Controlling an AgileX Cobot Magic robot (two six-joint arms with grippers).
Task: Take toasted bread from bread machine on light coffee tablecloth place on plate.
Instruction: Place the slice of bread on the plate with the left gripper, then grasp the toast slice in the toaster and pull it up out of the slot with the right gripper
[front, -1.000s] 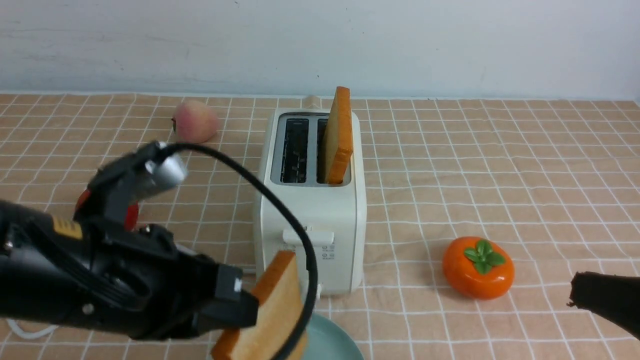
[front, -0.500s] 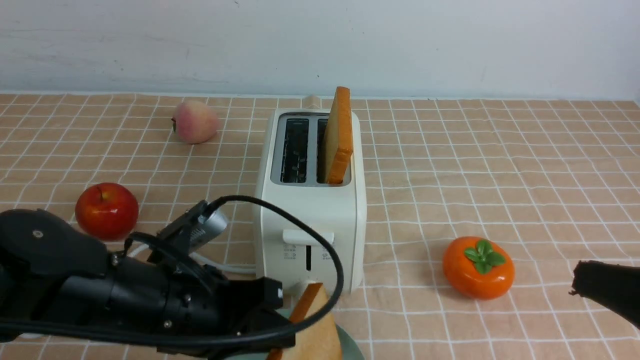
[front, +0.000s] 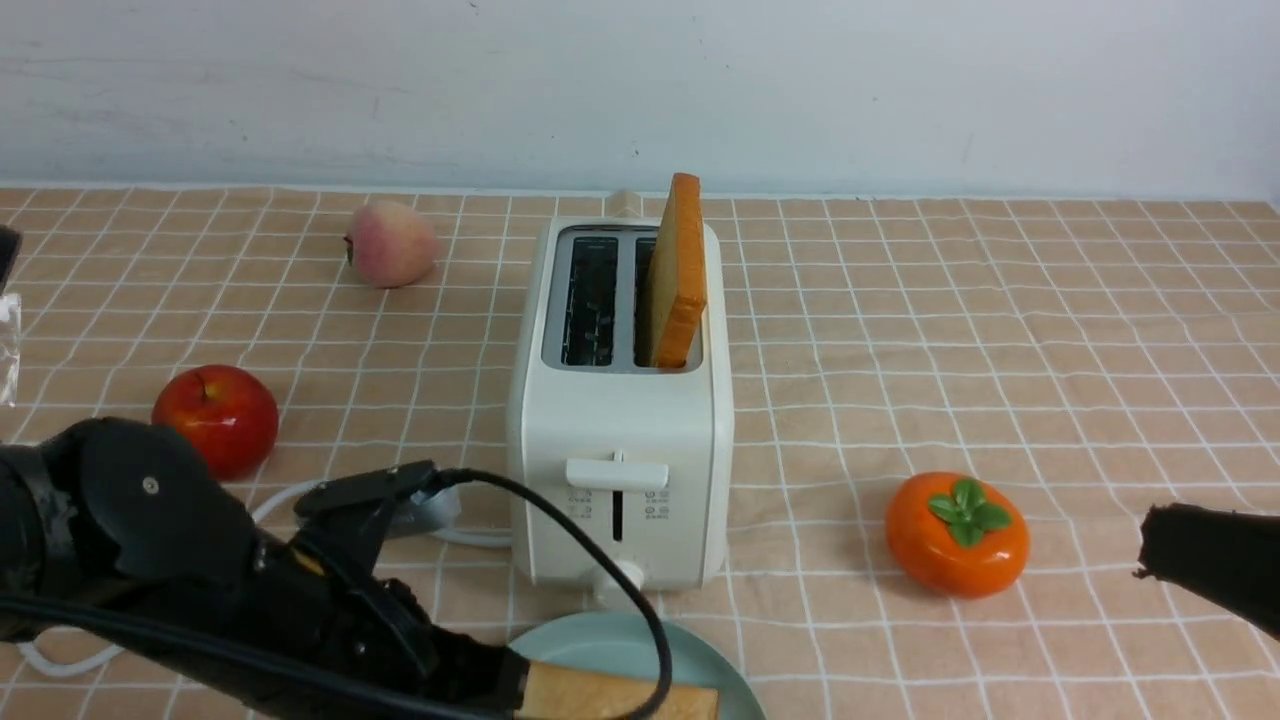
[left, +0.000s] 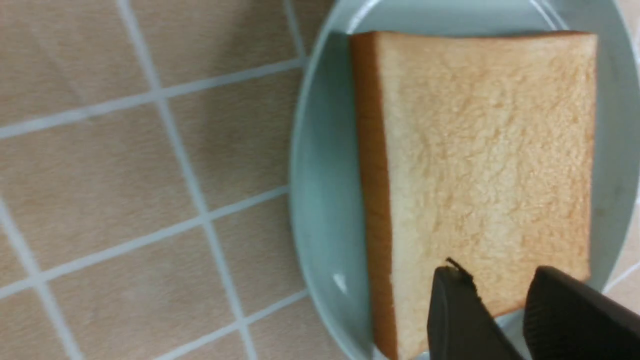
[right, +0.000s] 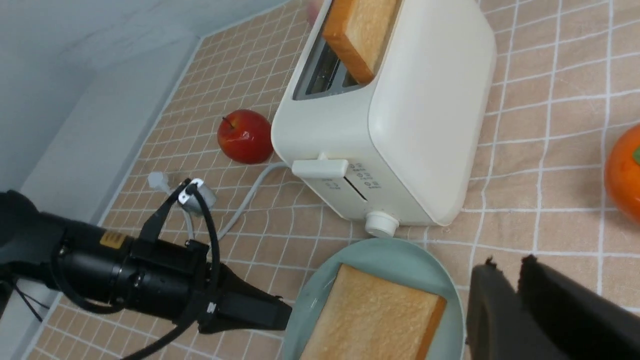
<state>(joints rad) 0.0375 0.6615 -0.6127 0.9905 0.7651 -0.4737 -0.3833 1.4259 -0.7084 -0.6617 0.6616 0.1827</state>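
Toast (left: 480, 165) has dropped flat onto the plate (left: 320, 200); left gripper (left: 495, 277), fingers slightly parted, hovers at its edge.

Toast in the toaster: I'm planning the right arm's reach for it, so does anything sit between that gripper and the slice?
Only the orange fruit, low on the cloth between the right gripper and the toaster. The toast stands above the toaster's top, open from above, so a raised approach looks clear.
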